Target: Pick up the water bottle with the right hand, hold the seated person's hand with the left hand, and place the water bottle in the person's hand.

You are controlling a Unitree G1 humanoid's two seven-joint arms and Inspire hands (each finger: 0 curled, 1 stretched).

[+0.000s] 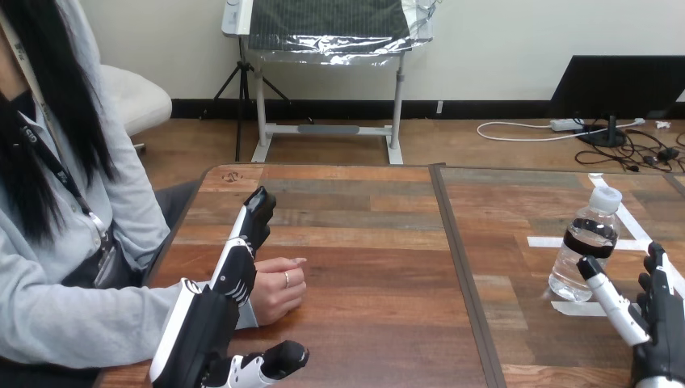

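Water bottle (586,242): probably light, slick, crushable; suits mid-body grip from right hand (661,311), fingers apart; left hand (234,275) straight-fingered beside person's hand (279,293).

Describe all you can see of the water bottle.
The water bottle is clear plastic with a white cap and a dark label band below its shoulder. It stands upright on the right part of the table, among white tape strips. The right hand, open, is close at its right; whether they touch cannot be told.

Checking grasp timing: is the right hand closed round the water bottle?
No, the right hand has straight fingers beside the water bottle, which stands upright on the table.
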